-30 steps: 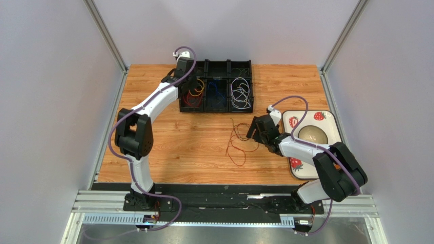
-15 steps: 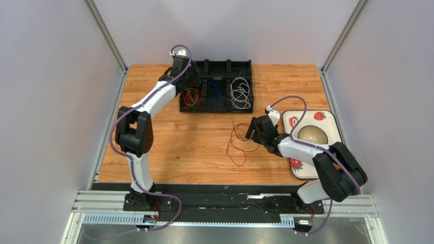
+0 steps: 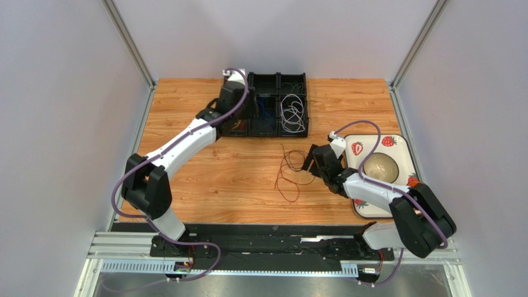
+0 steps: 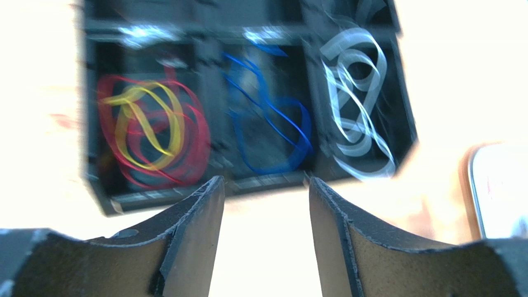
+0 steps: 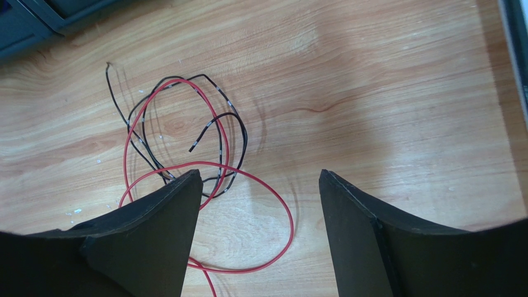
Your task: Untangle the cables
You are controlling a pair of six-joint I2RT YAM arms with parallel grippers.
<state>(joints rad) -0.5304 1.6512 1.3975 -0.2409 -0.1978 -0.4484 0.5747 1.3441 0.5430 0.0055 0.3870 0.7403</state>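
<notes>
A tangle of one red cable and one dark cable lies on the wooden table, its loops crossing. My right gripper hovers open just right of that tangle, with part of the red loop showing between its fingers and nothing gripped. At the back stands a black six-compartment tray. It holds red and yellow cables on the left, a blue cable in the middle and white cables on the right. My left gripper hangs open and empty over the tray's near edge.
A white strawberry-patterned plate with a beige round object on it sits at the right edge, under my right forearm. Metal frame posts rise at the back corners. The left wrist view is blurred.
My left gripper has opened and come up out of the left compartment, leaving the red and yellow cables there, and its arm has swung right. My right arm has shifted slightly.
</notes>
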